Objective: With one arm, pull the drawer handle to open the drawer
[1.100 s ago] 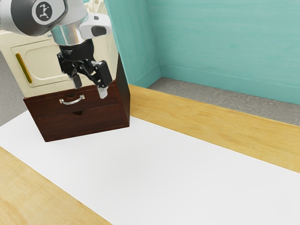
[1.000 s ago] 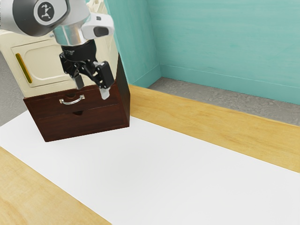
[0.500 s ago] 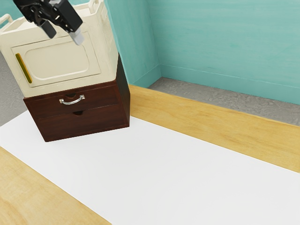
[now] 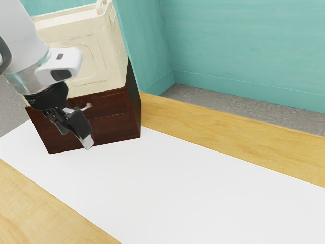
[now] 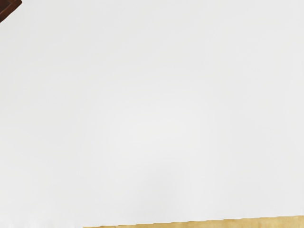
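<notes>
My gripper [image 4: 76,136] is open in the exterior view, with nothing held between its fingers. It hangs tilted in front of the dark brown drawer cabinet [image 4: 122,122], covering part of its front. The silver handle [image 4: 88,105] on the upper drawer peeks out just above the hand, its remaining part hidden. No gap shows along the visible part of the upper drawer [image 4: 114,104], whose front looks flush. In the wrist view, a corner of the cabinet [image 5: 7,8] appears.
A cream crate [image 4: 99,56] rests on top of the cabinet. White sheet [image 4: 177,188] covers the middle of the wooden table [image 4: 213,124], and a teal wall [image 4: 244,51] rises beyond it. The wrist view shows the sheet [image 5: 152,109] and wood [image 5: 213,224].
Having risen in front of the crate, my hand has come down again, lower than a second ago. The cabinet and crate have not moved.
</notes>
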Motion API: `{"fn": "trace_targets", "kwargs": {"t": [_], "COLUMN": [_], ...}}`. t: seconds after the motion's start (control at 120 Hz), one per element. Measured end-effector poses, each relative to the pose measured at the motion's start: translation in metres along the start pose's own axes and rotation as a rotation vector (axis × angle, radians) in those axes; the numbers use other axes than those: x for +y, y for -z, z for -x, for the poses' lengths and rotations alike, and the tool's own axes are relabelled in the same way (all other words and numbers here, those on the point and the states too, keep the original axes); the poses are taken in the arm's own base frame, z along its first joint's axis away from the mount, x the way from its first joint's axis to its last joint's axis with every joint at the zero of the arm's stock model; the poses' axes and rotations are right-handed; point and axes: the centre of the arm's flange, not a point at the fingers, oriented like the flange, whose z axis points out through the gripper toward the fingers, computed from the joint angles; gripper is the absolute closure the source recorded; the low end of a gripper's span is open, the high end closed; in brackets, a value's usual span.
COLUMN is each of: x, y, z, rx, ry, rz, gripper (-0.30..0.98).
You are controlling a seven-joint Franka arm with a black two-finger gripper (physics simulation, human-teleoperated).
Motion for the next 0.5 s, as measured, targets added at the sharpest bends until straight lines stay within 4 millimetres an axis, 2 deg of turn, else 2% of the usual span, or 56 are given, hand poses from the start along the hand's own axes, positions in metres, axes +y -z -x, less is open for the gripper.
{"fn": "trace_targets", "kwargs": {"t": [0.067, 0.15, 0.2, 0.25, 0.3, 0.392, 0.5], "x": [0.009, 0.007, 0.004, 0.001, -0.010, -0.031, -0.039], "y": [-0.020, -0.022, -0.022, -0.030, -0.041, -0.047, -0.051], "z": [0.020, 0.036, 0.038, 0.040, 0.045, 0.047, 0.043], "rx": [0.000, 0.042, 0.058, 0.060, 0.071, 0.099, 0.120], "ry": [-0.054, -0.140, -0.191, -0.239, -0.268, -0.304, -0.374], "rz": [-0.028, -0.097, -0.141, -0.172, -0.189, -0.210, -0.269], "gripper": [0.00, 0.00, 0.00, 0.00, 0.00, 0.00, 0.00]}}
